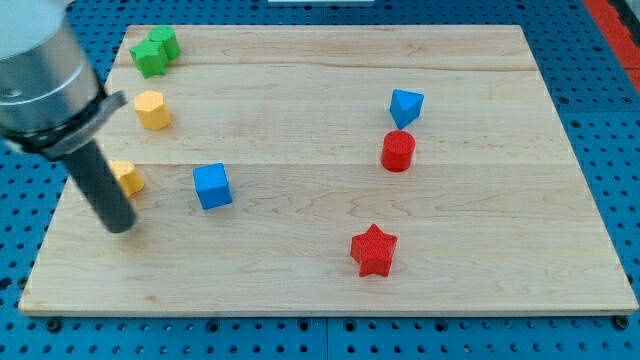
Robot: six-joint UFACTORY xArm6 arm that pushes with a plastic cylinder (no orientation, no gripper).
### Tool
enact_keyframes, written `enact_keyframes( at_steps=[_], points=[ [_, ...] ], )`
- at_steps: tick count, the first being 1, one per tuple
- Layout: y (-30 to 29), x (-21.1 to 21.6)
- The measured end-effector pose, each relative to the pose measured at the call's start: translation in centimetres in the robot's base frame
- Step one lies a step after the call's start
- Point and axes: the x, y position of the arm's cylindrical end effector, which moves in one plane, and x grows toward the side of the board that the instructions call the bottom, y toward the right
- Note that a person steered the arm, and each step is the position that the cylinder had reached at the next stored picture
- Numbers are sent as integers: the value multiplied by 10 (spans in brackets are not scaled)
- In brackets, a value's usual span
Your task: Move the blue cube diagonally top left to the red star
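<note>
Camera view: my tip [120,226] near board's [300,290] left edge, left of blue cube [212,186]; no claw visible.

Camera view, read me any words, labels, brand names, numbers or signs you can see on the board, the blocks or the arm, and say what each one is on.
None: no text, number, label or sign can be read anywhere in this view.
The wooden board, the blue cube, the red star and the other blocks are plain.
The arm's grey housing shows no readable marking.
</note>
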Motion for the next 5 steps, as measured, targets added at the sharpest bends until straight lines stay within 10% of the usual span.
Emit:
enact_keyframes(
  at_steps=[5],
  points=[
    [159, -73]
  ],
)
